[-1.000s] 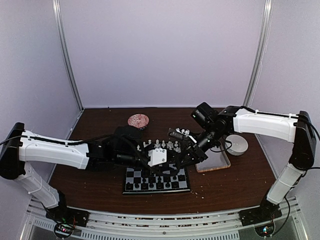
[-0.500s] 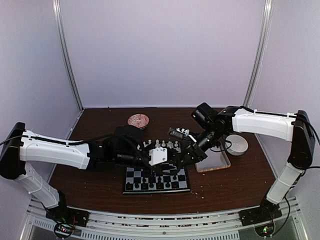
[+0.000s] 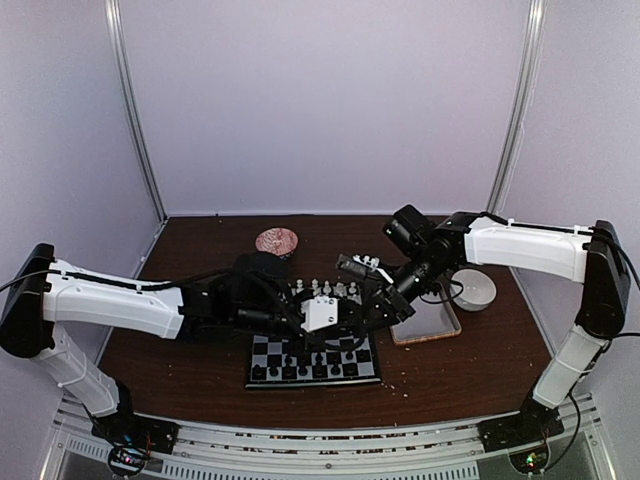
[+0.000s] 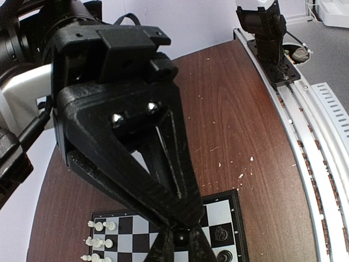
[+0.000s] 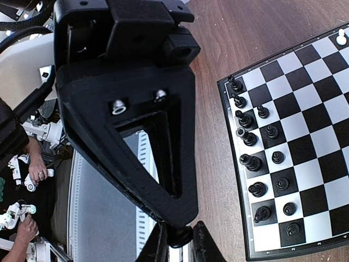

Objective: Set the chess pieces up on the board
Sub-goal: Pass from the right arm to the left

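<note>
Since the earlier frame the left pincer (image 4: pixel 180 246) has slid a little rightward and its fingers have come together; they now clamp a tiny black round-headed chess piece (image 4: pixel 180 236). Directly beneath lies the flat chessboard of black and silvery squares (image 4: pixel 218 210), with white pieces (image 4: pixel 97 240) at its left and black ones (image 4: pixel 221 234) at its right. The right pincer (image 5: pixel 179 243) also pinches a small black piece (image 5: pixel 180 235). The board spreads to its right, so the left arm (image 3: pixel 110 305) seems nearer to it.

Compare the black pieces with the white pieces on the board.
The black pieces line the board along its near edge; the white pieces stand at its far edge. Black pieces show two nearly full rows; only a few white pieces are visible. Both sets stand upright.
</note>
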{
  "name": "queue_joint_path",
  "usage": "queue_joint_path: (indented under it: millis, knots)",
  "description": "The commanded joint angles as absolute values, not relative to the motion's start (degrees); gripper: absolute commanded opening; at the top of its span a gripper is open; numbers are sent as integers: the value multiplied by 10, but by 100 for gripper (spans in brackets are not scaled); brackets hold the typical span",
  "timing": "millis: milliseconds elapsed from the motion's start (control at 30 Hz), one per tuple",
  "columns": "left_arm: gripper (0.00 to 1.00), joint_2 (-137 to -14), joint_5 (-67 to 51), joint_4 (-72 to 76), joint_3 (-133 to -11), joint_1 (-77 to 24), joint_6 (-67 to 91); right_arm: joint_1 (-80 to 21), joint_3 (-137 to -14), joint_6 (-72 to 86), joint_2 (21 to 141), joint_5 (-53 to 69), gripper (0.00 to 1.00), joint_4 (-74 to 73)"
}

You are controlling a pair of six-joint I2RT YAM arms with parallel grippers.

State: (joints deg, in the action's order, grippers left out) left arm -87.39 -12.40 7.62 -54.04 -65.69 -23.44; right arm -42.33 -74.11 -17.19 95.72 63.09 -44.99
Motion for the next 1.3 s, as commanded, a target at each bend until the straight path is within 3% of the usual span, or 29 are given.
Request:
queue_joint_path:
  millis: [0, 200, 500, 967, 1267]
  knots:
    - [7, -878, -127, 95, -562, -659, -231, -420, -751, -165, 960, 643, 16, -439]
    - [2, -873, -123, 87, -567, -659, -232, -420, -750, -166, 960, 639, 18, -438]
    - [0, -852, -78, 35, -569, -654, -217, -376, -747, -238, 914, 654, 42, -503]
    - [0, -786, 61, -365, -594, -611, -73, -299, -686, -283, 886, 600, 44, -460]
    - [0, -781, -6, -469, -585, -527, -26, -294, -697, -304, 903, 612, 43, -484]
